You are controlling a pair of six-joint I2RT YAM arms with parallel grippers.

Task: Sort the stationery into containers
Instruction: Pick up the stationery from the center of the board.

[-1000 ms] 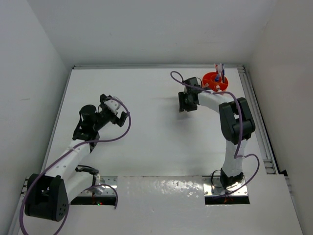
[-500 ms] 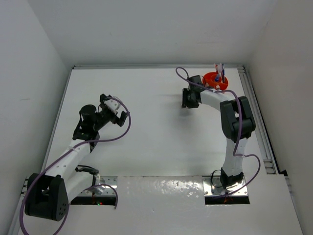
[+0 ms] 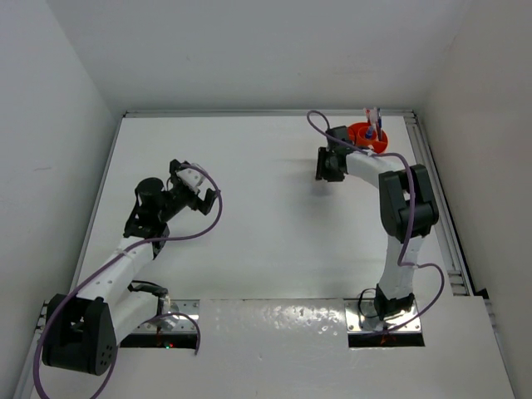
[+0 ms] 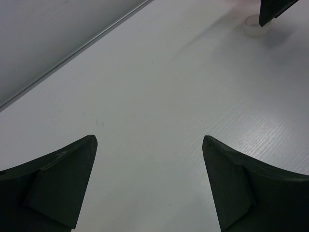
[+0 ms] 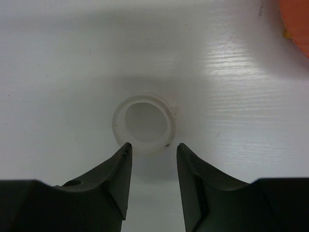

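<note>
A clear tape ring lies flat on the white table just ahead of my right gripper. Its jaws stand partly open with nothing between them, and the left fingertip is at the ring's near edge. In the top view the right gripper sits just left of the orange tub, which holds upright pens; the ring is hidden under it there. A bit of the tub's rim shows in the right wrist view. My left gripper is wide open over bare table and sees the tape ring far off.
The table's back wall and raised edge run close behind the tub. A rail lines the right side. The left gripper hovers at mid-left, with its purple cable looping below it.
The right gripper has moved back and to the right, toward the orange tub, and its jaws have narrowed a little. The left arm has not moved.
</note>
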